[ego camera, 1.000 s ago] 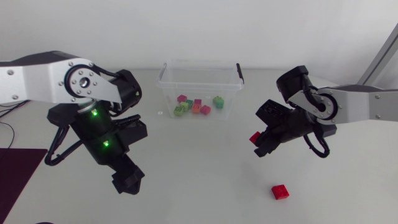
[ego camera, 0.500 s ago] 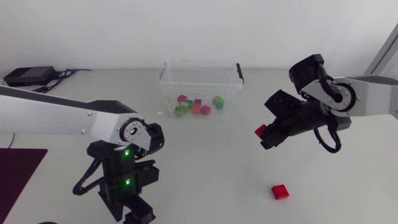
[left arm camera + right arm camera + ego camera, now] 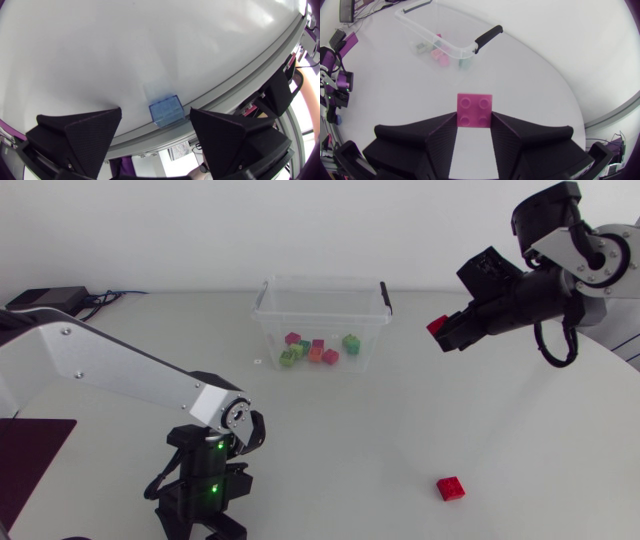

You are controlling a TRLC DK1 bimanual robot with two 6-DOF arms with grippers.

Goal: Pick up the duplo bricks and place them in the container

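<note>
A clear container (image 3: 270,330) with several coloured bricks inside stands at the back middle of the table. My right gripper (image 3: 447,332) hangs high to its right, shut on a red brick (image 3: 437,329). The right wrist view shows that brick (image 3: 474,110) pinched between the fingers, with the container (image 3: 427,31) far ahead. A second red brick (image 3: 450,489) lies at the front right. At the front edge my left gripper (image 3: 205,525) points down. In its wrist view it (image 3: 156,120) stands open around a blue brick (image 3: 167,111) at the table's rim, without touching it.
A dark purple mat (image 3: 25,455) lies at the left front and a black box (image 3: 45,302) with cables at the back left. The container's black handle (image 3: 385,297) faces my right arm. The table's edge (image 3: 225,90) runs just past the blue brick.
My left arm swung from the middle left down to the front edge. My right arm rose and moved back to the right, carrying the red brick.
</note>
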